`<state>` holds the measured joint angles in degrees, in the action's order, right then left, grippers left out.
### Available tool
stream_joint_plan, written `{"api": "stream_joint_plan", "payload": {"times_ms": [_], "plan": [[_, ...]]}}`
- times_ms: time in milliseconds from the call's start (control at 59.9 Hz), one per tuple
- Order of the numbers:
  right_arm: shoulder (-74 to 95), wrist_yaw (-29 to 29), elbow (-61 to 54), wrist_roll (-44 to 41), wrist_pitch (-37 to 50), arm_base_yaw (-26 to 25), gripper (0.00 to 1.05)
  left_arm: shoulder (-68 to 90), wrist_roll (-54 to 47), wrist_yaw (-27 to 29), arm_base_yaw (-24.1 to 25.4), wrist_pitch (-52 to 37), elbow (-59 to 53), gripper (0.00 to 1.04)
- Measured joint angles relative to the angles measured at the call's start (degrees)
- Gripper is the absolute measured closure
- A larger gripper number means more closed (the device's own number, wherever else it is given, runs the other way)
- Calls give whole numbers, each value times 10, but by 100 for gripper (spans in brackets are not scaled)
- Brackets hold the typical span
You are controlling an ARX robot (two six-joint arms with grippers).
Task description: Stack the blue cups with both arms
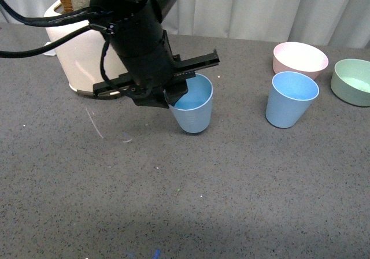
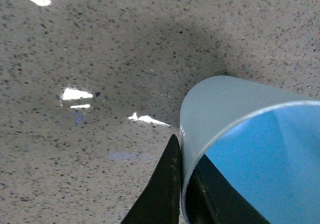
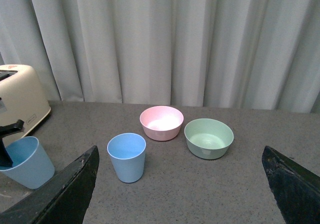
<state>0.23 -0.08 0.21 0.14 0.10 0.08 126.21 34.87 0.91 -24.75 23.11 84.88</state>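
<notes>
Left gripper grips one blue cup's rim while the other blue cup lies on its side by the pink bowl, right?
No: the other blue cup stands upright, mouth up, by the pink bowl, as the front view shows. The left gripper does grip the first blue cup by its rim.

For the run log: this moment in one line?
left gripper shut on tilted blue cup rim | right gripper open | second blue cup upright near pink bowl | unstacked
</notes>
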Motion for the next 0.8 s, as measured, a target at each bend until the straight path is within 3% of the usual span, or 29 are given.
{"api": "stream_joint_plan", "payload": {"times_ms": [401,802], "plan": [[0,0,0,0,0,0,10,41,-2,10,-18,36,64,101],[0,0,0,0,0,0,10,4,-3,3,-18,20,63,40]]}}
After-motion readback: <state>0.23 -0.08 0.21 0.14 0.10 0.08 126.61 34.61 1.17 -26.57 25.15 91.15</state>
